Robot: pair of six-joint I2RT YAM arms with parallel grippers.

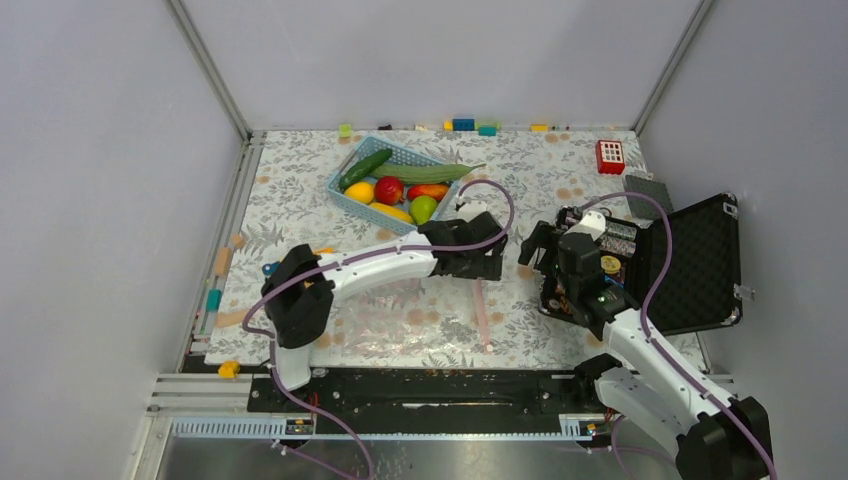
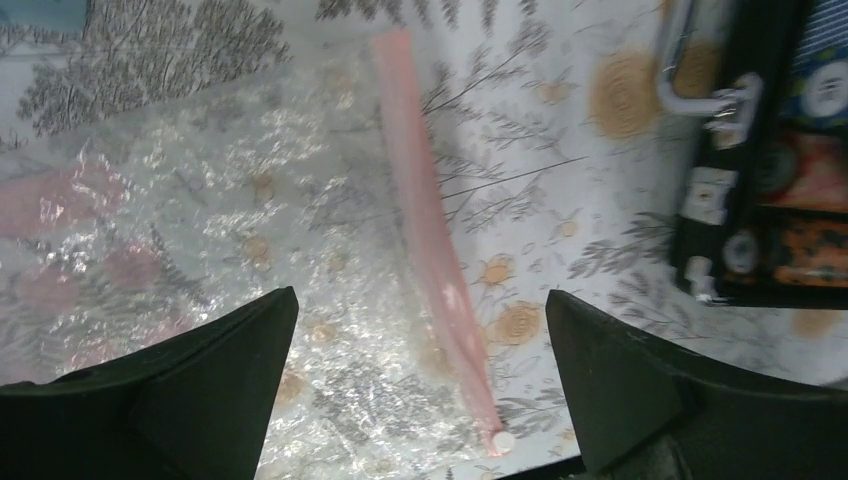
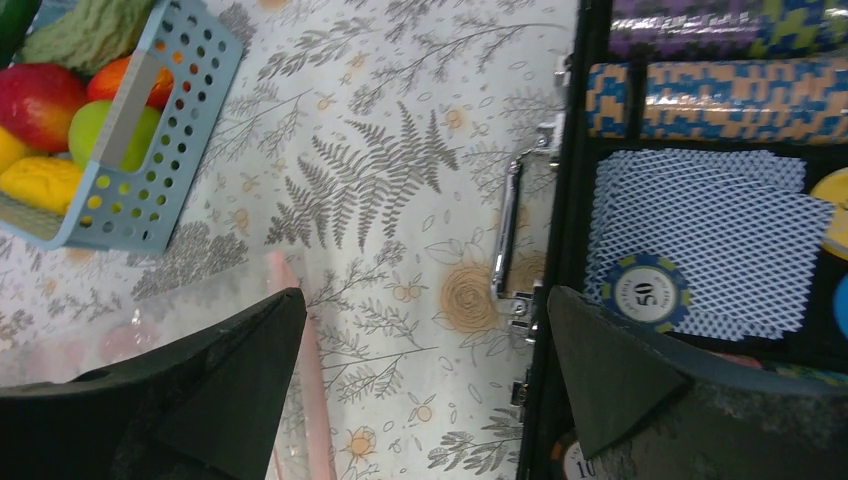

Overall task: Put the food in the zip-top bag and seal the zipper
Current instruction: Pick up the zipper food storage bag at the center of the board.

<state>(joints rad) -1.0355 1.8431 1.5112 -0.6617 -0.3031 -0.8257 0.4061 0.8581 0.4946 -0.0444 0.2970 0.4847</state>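
Left gripper (image 2: 420,300) over the zip-top bag (image 2: 200,200) and right gripper (image 3: 425,295) just beside it both gape empty; limp and slippery, it looks best pinched at its stiffer zipper (image 2: 425,210).

Plain pale grey walls: back wall (image 1: 440,50), left wall (image 1: 100,200), right wall (image 1: 780,100), with slanted aluminium posts (image 1: 208,68) at the two back corners. Table under a white cloth (image 1: 290,200) printed with grey ferns and tan flowers; black rail (image 1: 430,390) along the near edge. Light even and soft.
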